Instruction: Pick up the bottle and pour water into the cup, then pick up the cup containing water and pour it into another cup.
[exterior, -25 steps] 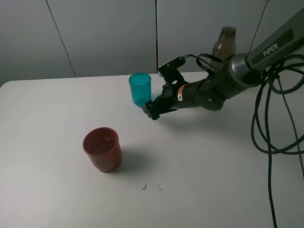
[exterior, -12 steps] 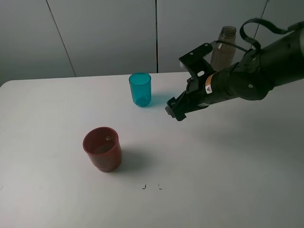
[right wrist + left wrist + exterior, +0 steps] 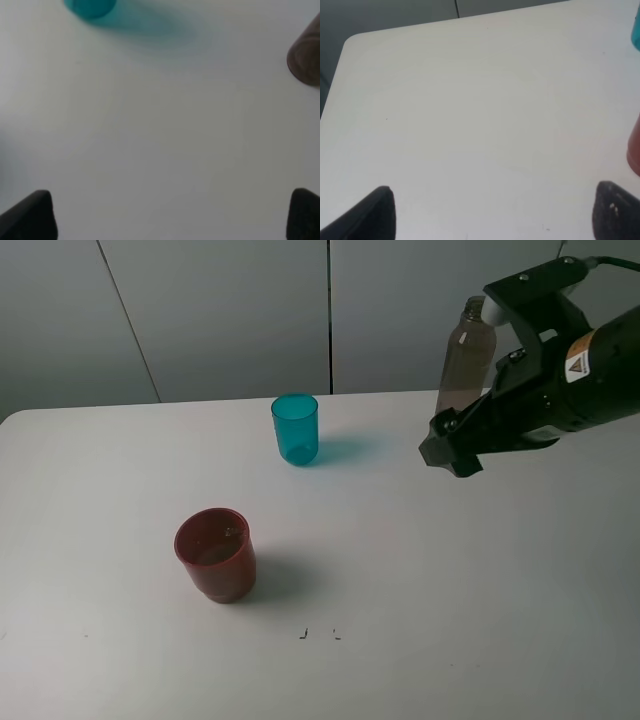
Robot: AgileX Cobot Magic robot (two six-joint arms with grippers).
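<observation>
Sticker on right arm [image 3: 577, 366]: orange-and-white warning triangle, its small print too tiny to read.
Other readable text: none.

— What can't I make out?
— My right arm [image 3: 560, 370] covers part of the bottle [image 3: 465, 355]; my wrist views clip the cup [image 3: 90, 7] and red cup [image 3: 635, 150].

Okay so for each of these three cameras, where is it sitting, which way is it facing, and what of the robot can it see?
Exterior high: mounted above, looking down across the white table at the teal cup, red cup and bottle; shows the right gripper and its arm.
Left wrist: on the left arm, facing the bare tabletop; two dark fingers wide apart.
Right wrist: on the right arm, facing down at the table; open fingers, empty.
Shared: the teal cup and the bottle show in the high and right wrist views.
</observation>
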